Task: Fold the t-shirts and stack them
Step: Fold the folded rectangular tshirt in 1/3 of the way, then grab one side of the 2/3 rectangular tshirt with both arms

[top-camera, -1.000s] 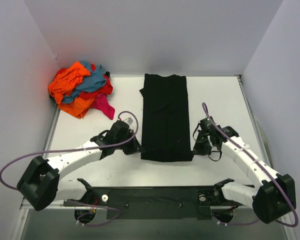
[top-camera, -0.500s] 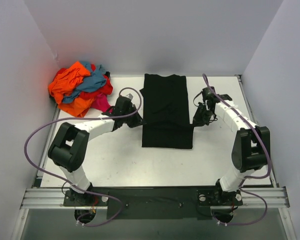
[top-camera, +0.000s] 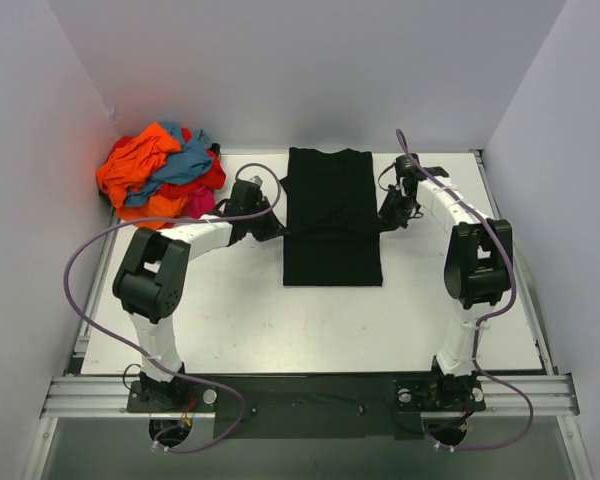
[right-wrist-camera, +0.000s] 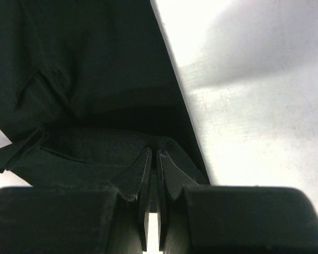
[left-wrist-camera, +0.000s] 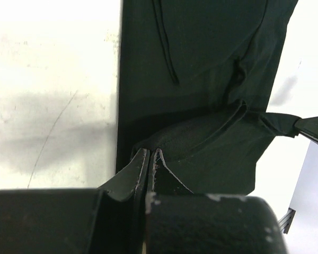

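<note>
A black t-shirt (top-camera: 330,190), folded into a long strip, lies in the middle of the table. Its near part is lifted and doubled back over the rest. My left gripper (top-camera: 271,229) is shut on the left corner of its hem, and my right gripper (top-camera: 388,212) is shut on the right corner. In the left wrist view the fingertips (left-wrist-camera: 150,152) pinch a raised fold of black cloth (left-wrist-camera: 201,53). The right wrist view shows the same pinch (right-wrist-camera: 153,152) on dark cloth (right-wrist-camera: 95,63). No print shows. The other t-shirts lie in a heap (top-camera: 162,180) at the back left.
The heap mixes orange (top-camera: 130,165), teal-blue (top-camera: 185,160), red (top-camera: 212,178) and magenta (top-camera: 202,203) cloth, close to the left arm's wrist. White walls enclose the table (top-camera: 280,330) on three sides. A metal rail (top-camera: 300,395) runs along the near edge.
Both grippers have carried the shirt's near hem away from the arm bases toward the back of the table. The shirt's visible length has shortened.
</note>
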Available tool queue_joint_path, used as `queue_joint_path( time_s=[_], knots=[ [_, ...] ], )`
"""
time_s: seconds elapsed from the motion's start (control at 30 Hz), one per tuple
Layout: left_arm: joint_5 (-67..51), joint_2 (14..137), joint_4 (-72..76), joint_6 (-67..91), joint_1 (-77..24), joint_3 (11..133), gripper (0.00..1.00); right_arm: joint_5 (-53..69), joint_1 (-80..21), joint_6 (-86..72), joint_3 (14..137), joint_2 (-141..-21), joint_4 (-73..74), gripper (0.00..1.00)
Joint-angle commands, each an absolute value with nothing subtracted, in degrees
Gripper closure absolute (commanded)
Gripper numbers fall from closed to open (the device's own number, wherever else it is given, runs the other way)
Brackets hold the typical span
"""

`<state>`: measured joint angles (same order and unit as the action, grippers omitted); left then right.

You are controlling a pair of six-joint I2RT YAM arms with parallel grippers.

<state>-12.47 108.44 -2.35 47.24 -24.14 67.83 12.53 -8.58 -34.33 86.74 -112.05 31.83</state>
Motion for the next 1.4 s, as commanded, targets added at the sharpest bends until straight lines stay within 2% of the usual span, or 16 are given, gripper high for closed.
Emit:
queue_joint_path(
  time_s=[0.0, 0.37, 0.4, 0.43, 0.47, 0.5, 0.57, 0.73, 0.93, 1.0, 1.37],
  knots=[
    [-12.7, 110.9, 0.1, 45.5, -23.4, 73.7, 1.00, 12.3, -7.9, -34.3, 92.4, -114.2, 34.1, 1.00],
    [-14.5, 118.2, -2.3, 45.3, -21.8, 82.4, 1.00, 13.4, -6.1, -35.0, 101.7, -122.6, 35.4, 1.00],
    [-15.4, 119.6, -2.8, 44.7, -21.7, 83.3, 0.99, 13.5, -6.0, -35.1, 102.3, -123.0, 35.4, 0.87],
    [-15.6, 120.2, -4.6, 44.5, -21.6, 85.5, 0.71, 13.3, -5.9, -35.2, 102.7, -123.2, 35.4, 0.74],
    [-15.3, 120.8, -5.0, 43.8, -21.7, 86.1, 0.61, 12.7, -6.1, -35.1, 102.7, -123.1, 35.4, 0.58],
    [-15.3, 120.4, -4.9, 43.2, -21.7, 86.2, 0.51, 12.3, -6.1, -34.9, 101.8, -122.4, 35.3, 0.54],
    [-14.7, 118.2, -5.0, 42.6, -21.7, 84.7, 0.46, 11.3, -6.3, -34.6, 99.7, -120.1, 35.2, 0.53],
    [-14.1, 108.9, -5.2, 42.8, -22.1, 72.3, 0.44, 7.6, -8.5, -33.8, 81.7, -107.6, 30.1, 0.55],
    [-14.6, 97.5, -3.3, 44.6, -25.0, 56.6, 0.49, 10.2, -10.6, -33.9, 63.9, -94.6, 25.2, 0.63],
    [-15.0, 94.7, -2.0, 45.3, -25.8, 53.1, 0.54, 11.7, -11.1, -33.6, 60.8, -92.6, 24.2, 0.64],
    [-15.4, 96.4, -0.9, 47.0, -28.3, 48.8, 0.56, 10.8, -11.9, -33.5, 57.5, -95.5, 22.6, 0.71]
  ],
)
